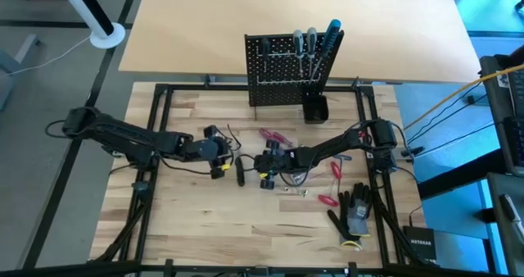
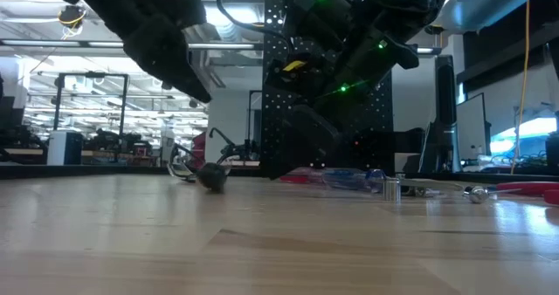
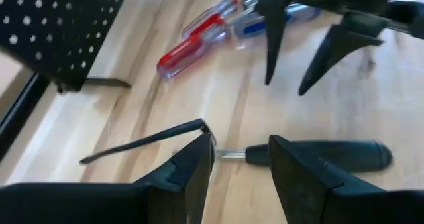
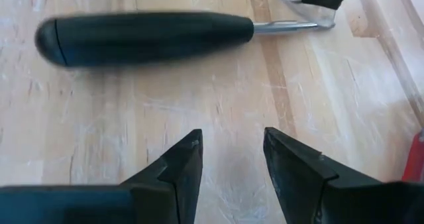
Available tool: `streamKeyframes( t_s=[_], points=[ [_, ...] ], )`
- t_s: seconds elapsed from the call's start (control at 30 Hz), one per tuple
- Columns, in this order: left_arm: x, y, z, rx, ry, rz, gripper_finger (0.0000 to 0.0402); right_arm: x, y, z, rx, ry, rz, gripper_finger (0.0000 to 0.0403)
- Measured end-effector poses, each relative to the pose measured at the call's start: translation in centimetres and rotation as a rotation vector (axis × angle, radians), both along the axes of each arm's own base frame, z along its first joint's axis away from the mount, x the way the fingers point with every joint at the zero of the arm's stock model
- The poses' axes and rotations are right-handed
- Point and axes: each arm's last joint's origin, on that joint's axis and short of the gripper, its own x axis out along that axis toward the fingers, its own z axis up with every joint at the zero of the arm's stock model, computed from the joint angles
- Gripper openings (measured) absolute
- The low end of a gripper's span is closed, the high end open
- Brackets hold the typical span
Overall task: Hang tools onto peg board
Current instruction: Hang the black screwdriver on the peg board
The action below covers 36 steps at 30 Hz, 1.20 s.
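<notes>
Both hands hung apart and empty over the black-handled screwdriver (image 3: 318, 155) on the surface: left hand (image 3: 240, 159) straddling its shaft, right hand (image 4: 232, 159) near its handle, probably ready to lift.

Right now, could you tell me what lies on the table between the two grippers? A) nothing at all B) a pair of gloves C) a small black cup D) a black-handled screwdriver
D: a black-handled screwdriver lies flat on the wooden table, just ahead of the open jaws of the left gripper and the right gripper, neither of which holds it.
</notes>
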Motion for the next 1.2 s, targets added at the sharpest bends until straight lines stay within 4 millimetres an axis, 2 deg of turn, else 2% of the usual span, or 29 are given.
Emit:
streamKeyframes(
  t_s=[0.1,0.27,0.47,0.63,0.8,0.97,1.07,1.2],
  points=[
    [-0.2,0.1,-1.3,0.0,0.043,0.007,0.0142,0.0,0.0,0.0,0.0,-0.001,0.0,0.0163],
    [-0.3,-0.4,-4.4,0.082,0.202,-0.104,0.0141,0.0,0.0,0.0,0.001,-0.003,-0.001,0.0163],
    [1.1,-1.0,-7.0,0.138,0.28,-0.243,0.0141,0.1,0.0,0.1,0.002,-0.009,-0.002,0.0163],
    [2.3,-1.2,-9.2,0.161,0.298,-0.265,0.0141,0.1,0.0,0.1,0.01,-0.011,0.004,0.0163],
    [3.7,-1.7,-9.7,0.124,0.156,-0.229,0.0141,0.1,0.0,0.1,0.01,-0.01,0.004,0.0163],
    [4.6,-2.4,-9.6,0.019,0.05,-0.319,0.0141,0.1,0.1,0.0,0.019,-0.008,0.012,0.0163],
    [4.9,-2.7,-9.4,0.008,0.022,-0.342,0.0141,0.1,0.1,0.0,0.039,-0.006,0.03,0.0163],
    [5.1,-2.9,-9.2,0.087,0.067,-0.362,0.0141,0.1,0.2,0.0,0.059,-0.004,0.047,0.0163]
  ],
)
